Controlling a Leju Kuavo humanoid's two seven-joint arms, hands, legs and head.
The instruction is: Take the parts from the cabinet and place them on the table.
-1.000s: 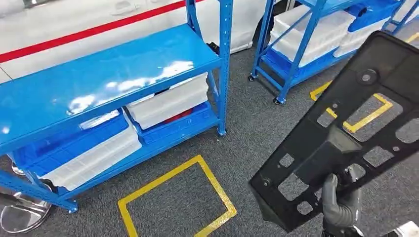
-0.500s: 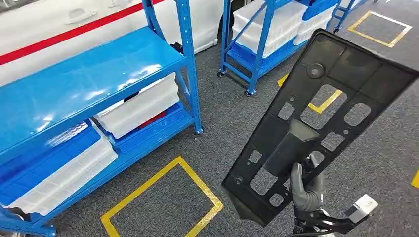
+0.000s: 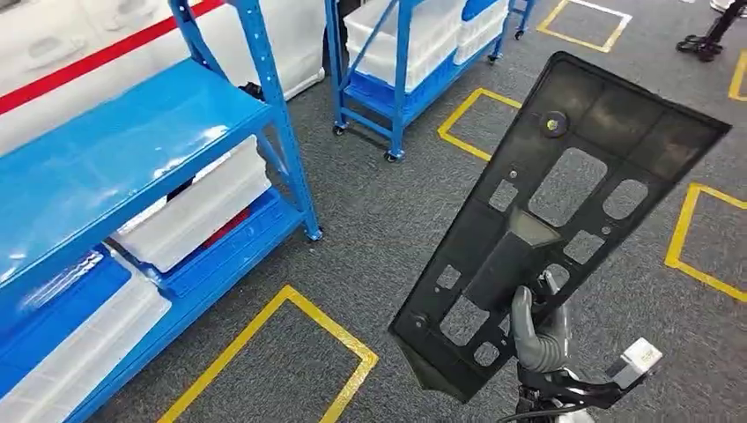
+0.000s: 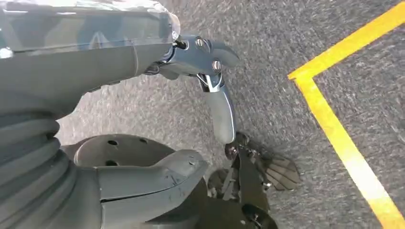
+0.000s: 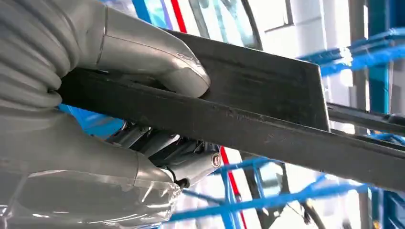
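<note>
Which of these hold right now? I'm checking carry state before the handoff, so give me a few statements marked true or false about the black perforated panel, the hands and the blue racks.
1. The right hand grips the flat black plastic panel with cut-out holes near its lower end. True.
2. The panel lies flat on the blue metal shelf top. False: it is held up over the grey carpet floor.
3. The left hand holds a second part. False: it holds nothing, its fingers apart above the carpet.
4. White plastic bins sit under the blue shelf top. True.
5. Yellow tape squares mark the floor. True.
</note>
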